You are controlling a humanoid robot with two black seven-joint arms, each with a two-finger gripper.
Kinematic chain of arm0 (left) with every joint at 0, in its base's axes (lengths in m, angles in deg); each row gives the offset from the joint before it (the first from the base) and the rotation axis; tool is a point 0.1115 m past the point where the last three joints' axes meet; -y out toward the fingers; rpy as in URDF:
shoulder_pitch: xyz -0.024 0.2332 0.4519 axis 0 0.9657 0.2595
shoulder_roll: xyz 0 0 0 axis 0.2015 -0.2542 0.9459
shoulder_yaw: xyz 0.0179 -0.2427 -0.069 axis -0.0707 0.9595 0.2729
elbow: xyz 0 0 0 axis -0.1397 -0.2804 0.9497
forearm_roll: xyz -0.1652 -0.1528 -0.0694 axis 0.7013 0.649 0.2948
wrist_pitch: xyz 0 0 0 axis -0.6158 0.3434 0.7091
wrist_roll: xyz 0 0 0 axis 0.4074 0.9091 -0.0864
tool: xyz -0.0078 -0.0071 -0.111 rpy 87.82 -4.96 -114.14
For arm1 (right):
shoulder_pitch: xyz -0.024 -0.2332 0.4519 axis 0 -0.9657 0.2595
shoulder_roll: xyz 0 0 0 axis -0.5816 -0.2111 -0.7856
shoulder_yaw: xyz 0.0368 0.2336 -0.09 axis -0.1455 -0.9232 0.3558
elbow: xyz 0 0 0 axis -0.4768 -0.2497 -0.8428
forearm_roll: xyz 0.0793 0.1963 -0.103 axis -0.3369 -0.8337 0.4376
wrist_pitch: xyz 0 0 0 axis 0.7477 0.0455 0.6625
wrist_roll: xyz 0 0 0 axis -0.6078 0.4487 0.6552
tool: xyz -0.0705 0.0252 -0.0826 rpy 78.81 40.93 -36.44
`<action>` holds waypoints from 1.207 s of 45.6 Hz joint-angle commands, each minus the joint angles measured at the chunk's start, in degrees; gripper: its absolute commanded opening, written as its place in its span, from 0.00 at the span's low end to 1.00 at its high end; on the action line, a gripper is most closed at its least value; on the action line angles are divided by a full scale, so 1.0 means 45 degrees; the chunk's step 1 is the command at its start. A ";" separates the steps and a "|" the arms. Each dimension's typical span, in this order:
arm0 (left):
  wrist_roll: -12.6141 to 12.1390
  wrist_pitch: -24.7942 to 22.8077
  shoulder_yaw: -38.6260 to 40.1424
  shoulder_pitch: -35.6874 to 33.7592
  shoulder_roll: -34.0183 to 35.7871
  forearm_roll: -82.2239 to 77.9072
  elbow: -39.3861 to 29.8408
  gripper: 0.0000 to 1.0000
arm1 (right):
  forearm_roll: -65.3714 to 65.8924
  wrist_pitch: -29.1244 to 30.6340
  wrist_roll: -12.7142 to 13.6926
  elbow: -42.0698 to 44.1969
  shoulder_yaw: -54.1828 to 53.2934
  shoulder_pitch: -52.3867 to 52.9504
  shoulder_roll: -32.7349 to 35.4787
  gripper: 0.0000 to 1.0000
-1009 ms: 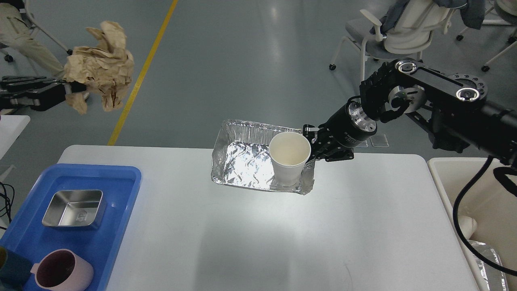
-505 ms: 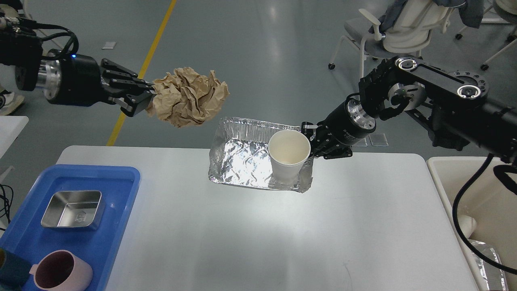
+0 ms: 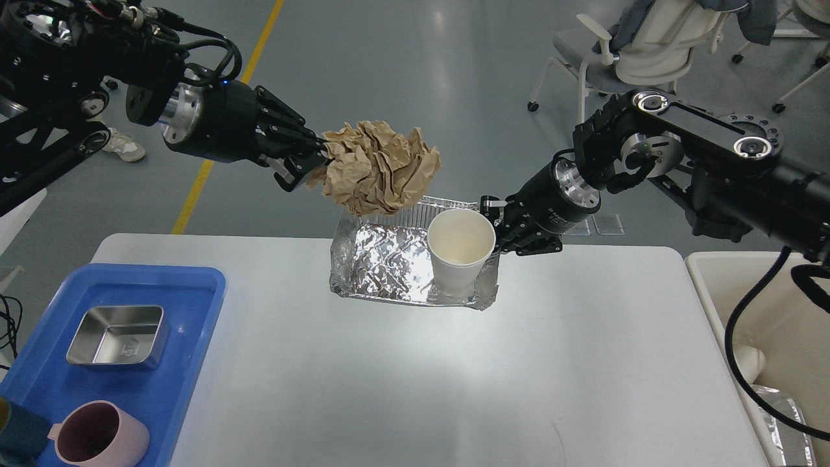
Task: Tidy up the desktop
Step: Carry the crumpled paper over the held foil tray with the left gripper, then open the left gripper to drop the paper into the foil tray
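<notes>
White desktop (image 3: pixel 389 376) fills the foreground, foil tray (image 3: pixel 382 269) with paper cup (image 3: pixel 459 250) at its far edge, left gripper (image 3: pixel 311 165) pinching crumpled brown paper (image 3: pixel 382 165) above that tray, right gripper (image 3: pixel 499 227) behind the cup, jaws unreadable — clearing unfinished.
</notes>
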 commanded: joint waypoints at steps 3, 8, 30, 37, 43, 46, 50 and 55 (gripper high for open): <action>-0.0194 -0.0077 -0.0353 -0.0059 -0.0369 -0.0088 0.0000 0.14 | 0.0000 -0.0051 0.0000 -0.0088 -0.0096 0.0035 0.0095 0.00; -0.0447 -0.0077 -0.0607 0.0038 -0.0467 -0.0088 0.0000 0.25 | 0.0000 -0.0051 0.0000 -0.0088 -0.0135 0.0034 0.0134 0.00; -0.1522 0.0118 -0.0607 0.0136 -0.1678 0.0947 0.0527 0.97 | 0.0000 -0.0051 0.0000 -0.0049 -0.0233 0.0054 0.0231 0.00; -0.1561 0.0411 -0.0120 0.0136 -0.1717 0.1318 0.0527 0.97 | 0.0000 -0.0051 0.0000 -0.0049 -0.0233 0.0015 0.0349 0.00; -0.1815 0.0840 0.0505 0.0564 -0.1464 0.1981 0.0527 0.97 | 0.0019 -0.0051 0.0000 0.0049 -0.0214 -0.0024 0.0407 0.00; -0.2126 0.1113 0.1012 0.1013 -0.1113 0.2216 0.0527 0.97 | 0.0039 -0.0051 0.0000 0.0088 -0.0214 -0.0044 0.0427 0.00; -0.3004 0.1367 0.1657 0.1852 -0.0527 0.2256 0.0469 0.97 | 0.0175 -0.0051 0.0000 0.0088 -0.0214 -0.0082 0.0485 0.00; -0.3319 0.2478 0.2925 0.3570 -0.0116 0.2801 0.0468 0.97 | 0.0293 -0.0071 0.0000 0.0108 -0.0214 -0.0083 0.0505 0.00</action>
